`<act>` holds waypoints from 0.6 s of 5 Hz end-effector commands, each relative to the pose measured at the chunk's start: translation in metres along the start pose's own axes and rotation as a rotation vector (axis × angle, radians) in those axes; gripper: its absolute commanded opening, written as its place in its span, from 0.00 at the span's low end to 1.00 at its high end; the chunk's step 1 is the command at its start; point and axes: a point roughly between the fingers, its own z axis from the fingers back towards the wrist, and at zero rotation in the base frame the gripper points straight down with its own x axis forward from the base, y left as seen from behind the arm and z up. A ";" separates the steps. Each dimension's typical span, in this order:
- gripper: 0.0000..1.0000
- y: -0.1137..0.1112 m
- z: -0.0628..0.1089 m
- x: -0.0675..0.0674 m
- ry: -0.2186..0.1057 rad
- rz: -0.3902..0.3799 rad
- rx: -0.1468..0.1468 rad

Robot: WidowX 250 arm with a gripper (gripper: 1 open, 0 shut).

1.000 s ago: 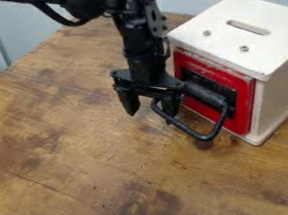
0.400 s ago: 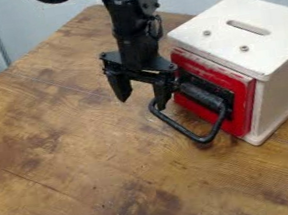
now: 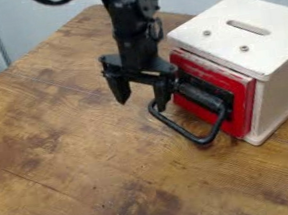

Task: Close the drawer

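The drawer (image 3: 238, 102) has a red front with a black panel and sits in a small white box (image 3: 256, 38) on the right of the wooden table. Its front stands slightly out from the box. A large black looped bar handle (image 3: 190, 125) sticks out from it toward the front left, low over the table. My gripper (image 3: 134, 89) hangs pointing down just left of the drawer front, above the handle's left end. Its black fingers (image 3: 116, 86) stand apart, open, with nothing between them.
The white box has one slot (image 3: 248, 28) in its top. The wooden table (image 3: 74, 160) stretches to the left and front of the box. A pale wall lies behind the table's far edge.
My gripper has risen a little from the handle and drifted slightly left. The drawer and its handle have come out slightly.
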 end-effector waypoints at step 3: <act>1.00 -0.025 0.034 0.022 -0.065 -0.093 -0.017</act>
